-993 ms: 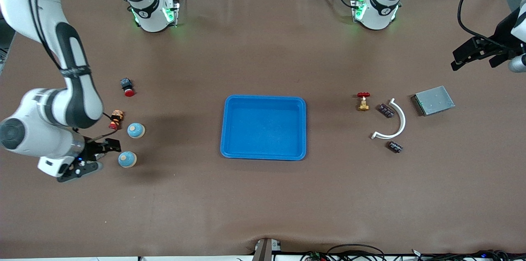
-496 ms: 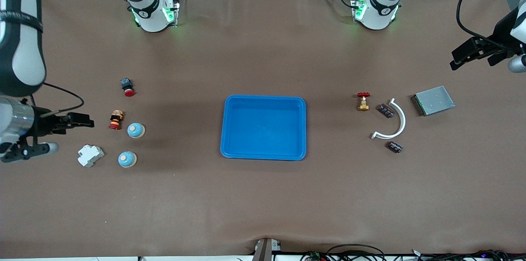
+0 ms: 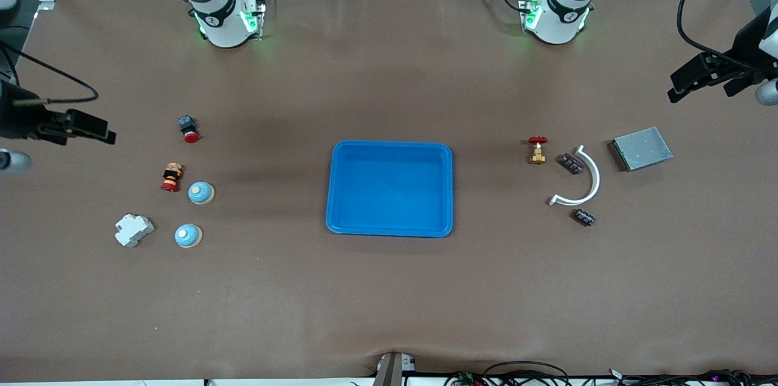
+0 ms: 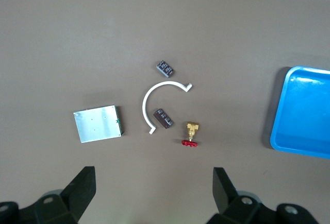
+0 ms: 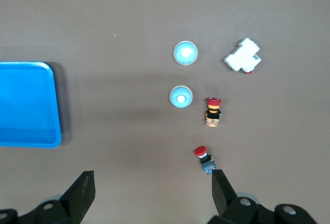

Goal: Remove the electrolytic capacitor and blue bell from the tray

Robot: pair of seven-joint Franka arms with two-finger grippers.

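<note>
Two light-blue bells (image 3: pixel 200 193) (image 3: pixel 188 235) stand toward the right arm's end of the table; the right wrist view shows them too (image 5: pixel 181 96) (image 5: pixel 185 53). Two small dark capacitors (image 3: pixel 570 163) (image 3: pixel 585 216) lie toward the left arm's end, one on each side of a white arc (image 3: pixel 580 182); they also show in the left wrist view (image 4: pixel 163 118) (image 4: pixel 165 68). A blue tray (image 3: pixel 333 191) sits mid-table, empty. My right gripper (image 3: pixel 91 129) (image 5: pixel 152 193) is open and empty, high over the table's end. My left gripper (image 3: pixel 678 87) (image 4: pixel 154 190) is open and empty, high over its end.
A white breaker (image 3: pixel 134 230) and two red push buttons (image 3: pixel 188 128) (image 3: pixel 172 177) lie near the bells. A brass valve with a red handle (image 3: pixel 537 150) and a grey metal box (image 3: pixel 640 148) lie near the capacitors.
My right arm has lifted and drawn back from beside the bells toward its end of the table, uncovering the white breaker. My left arm has barely moved.
</note>
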